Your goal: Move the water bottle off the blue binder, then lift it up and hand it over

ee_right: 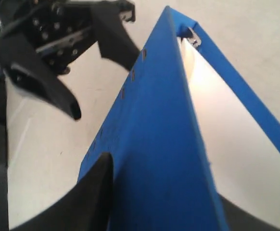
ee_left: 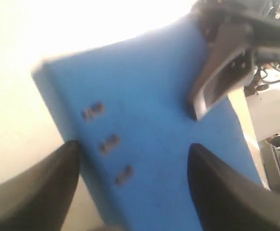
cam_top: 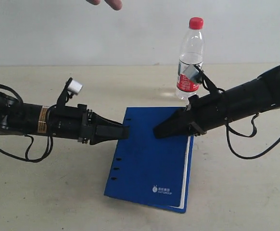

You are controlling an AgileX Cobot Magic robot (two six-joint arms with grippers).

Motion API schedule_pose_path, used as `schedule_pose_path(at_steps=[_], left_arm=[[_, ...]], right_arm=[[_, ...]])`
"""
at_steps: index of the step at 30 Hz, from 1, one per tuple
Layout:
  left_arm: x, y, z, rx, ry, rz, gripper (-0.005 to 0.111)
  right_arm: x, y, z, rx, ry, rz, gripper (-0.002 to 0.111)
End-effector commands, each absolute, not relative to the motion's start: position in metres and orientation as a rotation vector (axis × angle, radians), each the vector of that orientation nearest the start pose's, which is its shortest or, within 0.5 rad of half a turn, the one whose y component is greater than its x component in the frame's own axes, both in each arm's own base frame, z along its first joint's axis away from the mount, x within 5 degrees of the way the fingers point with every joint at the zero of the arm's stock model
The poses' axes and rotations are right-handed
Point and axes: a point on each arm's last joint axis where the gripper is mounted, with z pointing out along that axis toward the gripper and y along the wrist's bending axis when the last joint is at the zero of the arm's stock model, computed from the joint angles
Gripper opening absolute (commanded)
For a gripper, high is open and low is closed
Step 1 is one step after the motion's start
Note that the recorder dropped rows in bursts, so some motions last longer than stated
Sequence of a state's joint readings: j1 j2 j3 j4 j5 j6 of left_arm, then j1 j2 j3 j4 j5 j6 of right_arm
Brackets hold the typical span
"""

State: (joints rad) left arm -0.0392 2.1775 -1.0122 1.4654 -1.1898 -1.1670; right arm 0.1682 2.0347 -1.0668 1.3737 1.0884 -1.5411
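The water bottle (cam_top: 190, 57) stands upright on the table, off the blue binder (cam_top: 147, 163) and just behind its far right corner. The binder is held up at a tilt between the two arms. My left gripper (cam_top: 125, 131) is open at the spine edge. In the left wrist view the left gripper (ee_left: 133, 154) has one finger off the binder (ee_left: 154, 110) and one over it, beside the slot holes. My right gripper (cam_top: 158, 131) reaches over the far part of the cover. In its wrist view the right gripper (ee_right: 166, 180) is mostly closed, with the blue cover (ee_right: 164, 144) between its fingers and white pages (ee_right: 217, 120) showing.
A person's fingers (cam_top: 105, 4) show at the top edge of the exterior view, left of the bottle. The pale table (cam_top: 44, 192) runs to a white wall behind. Black cables loop beside both arms (cam_top: 255, 144).
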Motion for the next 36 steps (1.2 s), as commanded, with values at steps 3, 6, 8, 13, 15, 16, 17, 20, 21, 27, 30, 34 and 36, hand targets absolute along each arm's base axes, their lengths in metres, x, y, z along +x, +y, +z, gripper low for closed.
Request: schedule_pose_path(at_steps=[3, 6, 8, 13, 15, 16, 17, 20, 21, 27, 30, 34, 36], left_arm=[[0.352, -0.088, 0.088, 0.685, 1.948, -1.317, 0.060], [0.352, -0.088, 0.087, 0.699, 1.941, -1.308, 0.060], [0.352, -0.088, 0.086, 0.698, 1.943, -1.309, 0.060], [0.350, -0.094, 0.084, 0.722, 1.946, -1.322, 0.060], [0.347, -0.102, 0.083, 0.754, 1.944, -1.336, 0.060], [0.346, -0.106, 0.083, 0.773, 1.937, -1.338, 0.060], [0.344, -0.111, 0.083, 0.807, 1.927, -1.339, 0.060], [0.341, -0.122, 0.083, 0.857, 1.911, -1.350, 0.060], [0.339, -0.125, 0.083, 0.867, 1.908, -1.354, 0.060], [0.339, -0.127, 0.083, 0.872, 1.907, -1.357, 0.059], [0.338, -0.128, 0.083, 0.874, 1.909, -1.361, 0.044], [0.340, -0.129, 0.084, 0.852, 1.906, -1.359, 0.005], [0.340, -0.128, 0.086, 0.849, 1.899, -1.353, 0.005]], right_arm=[[0.325, 0.141, 0.145, -1.073, 2.054, 1.426, 0.000], [0.325, 0.141, 0.144, -1.097, 2.040, 1.414, 0.000], [0.325, 0.140, 0.144, -1.105, 2.042, 1.412, 0.000], [0.325, 0.140, 0.144, -1.114, 2.037, 1.409, 0.000], [0.325, 0.140, 0.144, -1.118, 2.034, 1.406, 0.000], [0.325, 0.140, 0.144, -1.120, 2.031, 1.405, 0.000], [0.325, 0.140, 0.144, -1.120, 2.031, 1.405, 0.000], [0.325, 0.140, 0.144, -1.124, 2.028, 1.403, 0.000], [0.325, 0.140, 0.144, -1.124, 2.028, 1.403, 0.000], [0.325, 0.141, 0.144, -1.121, 2.019, 1.401, 0.000], [0.325, 0.141, 0.144, -1.114, 2.026, 1.405, 0.000], [0.329, 0.139, 0.140, -1.064, 2.093, 1.339, 0.000], [0.330, 0.139, 0.140, -1.059, 2.099, 1.332, 0.000]])
